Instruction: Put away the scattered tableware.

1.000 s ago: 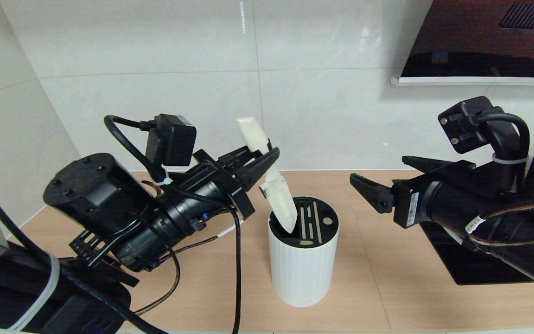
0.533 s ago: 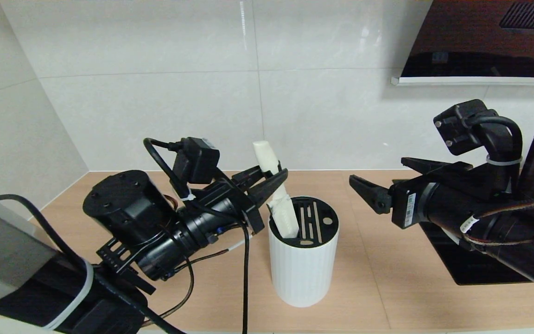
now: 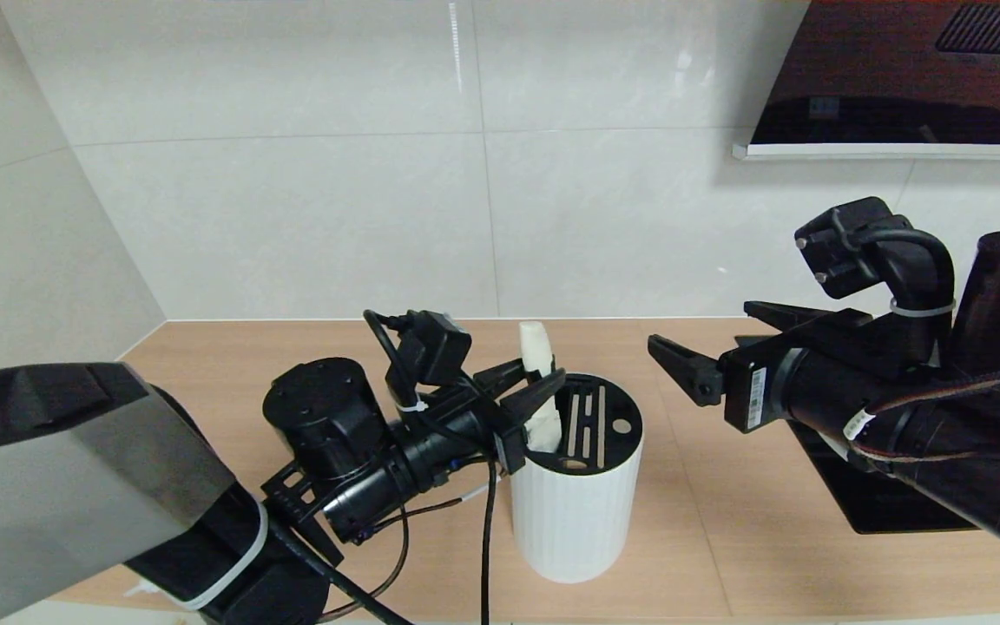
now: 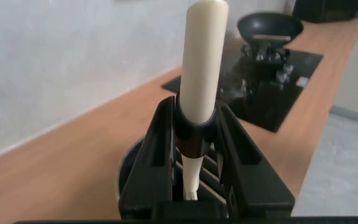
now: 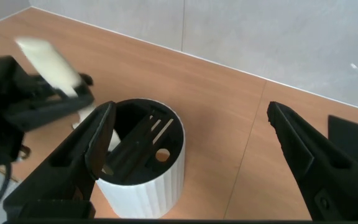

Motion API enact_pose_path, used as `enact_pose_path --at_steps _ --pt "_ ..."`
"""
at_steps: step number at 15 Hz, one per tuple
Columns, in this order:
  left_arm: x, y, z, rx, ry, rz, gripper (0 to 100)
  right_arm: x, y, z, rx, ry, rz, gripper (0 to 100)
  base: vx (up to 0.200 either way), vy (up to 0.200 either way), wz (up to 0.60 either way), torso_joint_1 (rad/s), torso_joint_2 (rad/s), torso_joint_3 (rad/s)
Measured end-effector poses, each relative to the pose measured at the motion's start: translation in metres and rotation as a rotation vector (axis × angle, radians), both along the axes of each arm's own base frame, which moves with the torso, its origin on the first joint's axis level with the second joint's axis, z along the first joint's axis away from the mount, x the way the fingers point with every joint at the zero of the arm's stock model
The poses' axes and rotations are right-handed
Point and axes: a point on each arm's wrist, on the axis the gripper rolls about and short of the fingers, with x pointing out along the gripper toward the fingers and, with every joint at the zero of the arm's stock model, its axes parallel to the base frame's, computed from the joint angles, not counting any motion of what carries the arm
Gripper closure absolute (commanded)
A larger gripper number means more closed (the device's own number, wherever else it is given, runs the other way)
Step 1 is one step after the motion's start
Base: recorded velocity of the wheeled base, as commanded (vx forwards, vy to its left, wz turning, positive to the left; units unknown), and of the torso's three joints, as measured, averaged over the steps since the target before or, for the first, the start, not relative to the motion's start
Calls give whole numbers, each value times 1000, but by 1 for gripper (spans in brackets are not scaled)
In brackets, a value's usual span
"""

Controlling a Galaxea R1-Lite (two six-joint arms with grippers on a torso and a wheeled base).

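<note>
A white ribbed knife holder [image 3: 576, 495] with a black slotted top stands on the wooden counter [image 3: 231, 365] in the head view. My left gripper [image 3: 530, 386] is shut on a cream-handled knife [image 3: 539, 373] whose blade is sunk deep into a slot at the holder's left side. The knife handle [image 4: 201, 68] rises between the left fingers [image 4: 160, 143] in the left wrist view. My right gripper [image 3: 717, 343] hangs open to the right of the holder, level with its top. The holder [image 5: 143, 158] lies between the right fingers and the knife handle [image 5: 48, 62] left of them in the right wrist view.
A black induction hob [image 3: 891, 499] is set into the counter at the right, with a dark pan [image 4: 269, 28] on it. A dark range hood [image 3: 908, 78] hangs on the tiled wall above. Bare counter lies behind and left of the holder.
My left gripper has gone down and to the right with the knife, pushing the blade from just entering the slot to deep inside. The right arm has barely shifted.
</note>
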Motion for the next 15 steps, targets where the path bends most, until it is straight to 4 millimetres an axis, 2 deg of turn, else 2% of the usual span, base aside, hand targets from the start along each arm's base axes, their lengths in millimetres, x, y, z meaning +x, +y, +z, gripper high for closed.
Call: enact_pose_path --at_steps 5,6,15 --pt "2 -2 -11 20 33 -3 100 1 1 -2 -5 4 -1 0 0 0 0 0 0 0" --pt "2 -2 -12 22 36 -3 0 1 1 -2 -6 5 -1 0 0 0 0 0 0 0" --pt "1 -2 -9 12 29 2 0 1 1 -3 -10 8 -2 0 0 0 0 0 0 0"
